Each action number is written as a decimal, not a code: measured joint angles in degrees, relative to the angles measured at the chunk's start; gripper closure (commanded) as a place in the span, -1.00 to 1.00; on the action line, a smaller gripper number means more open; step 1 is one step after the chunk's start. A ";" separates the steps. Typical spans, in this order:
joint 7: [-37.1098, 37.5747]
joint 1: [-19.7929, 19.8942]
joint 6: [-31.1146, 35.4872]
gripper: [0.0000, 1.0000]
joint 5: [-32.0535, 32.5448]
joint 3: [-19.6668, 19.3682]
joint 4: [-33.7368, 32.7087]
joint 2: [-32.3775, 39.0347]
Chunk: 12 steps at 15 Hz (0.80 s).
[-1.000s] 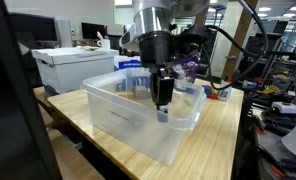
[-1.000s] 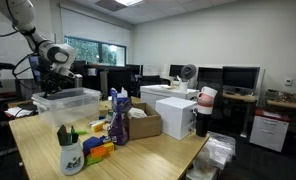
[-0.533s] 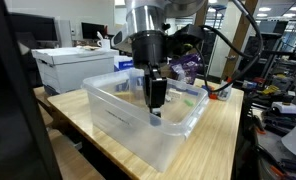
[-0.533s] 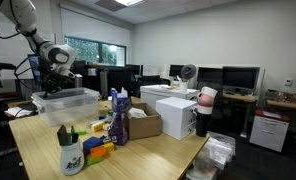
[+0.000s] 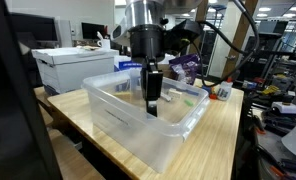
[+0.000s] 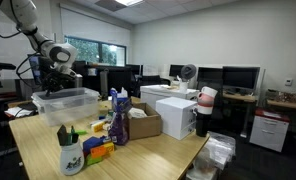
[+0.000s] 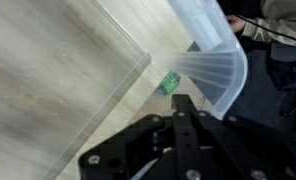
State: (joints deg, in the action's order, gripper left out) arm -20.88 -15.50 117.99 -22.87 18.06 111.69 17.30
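**Item 1.** My gripper: black, two fingers pressed together, nothing visible between them. It points down at a tilt inside the bin, tips low. I cannot tell whether they touch the bottom.

**Item 2.** Bin: clear plastic, rectangular, rounded corners, walls flaring out to a lipped rim, no lid on it. The wood grain shows through its bottom and walls. It stands on the table near one end, seen in both exterior views. In the wrist view my gripper faces one rounded corner of it.

**Item 3.** Green piece: small and bright, seen at that corner. I cannot tell whether it is inside or outside the wall.

**Item 4.** Table: light wood.

**Item 5.** Surroundings: white storage box behind the bin, purple bag past the far rim, mug holding pens well apart at the table's other end.
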 measured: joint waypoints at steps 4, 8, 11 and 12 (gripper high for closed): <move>0.23 1.83 0.62 0.98 0.00 -1.09 3.06 -6.07; 2.87 3.04 3.44 0.97 0.03 -3.45 10.08 -15.88; 5.68 3.64 5.54 0.97 0.77 -5.53 16.97 -23.77; 6.80 3.82 6.23 0.97 1.39 -6.15 19.16 -26.05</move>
State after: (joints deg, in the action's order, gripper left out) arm -14.07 -11.68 124.22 -21.48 11.91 130.85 -8.75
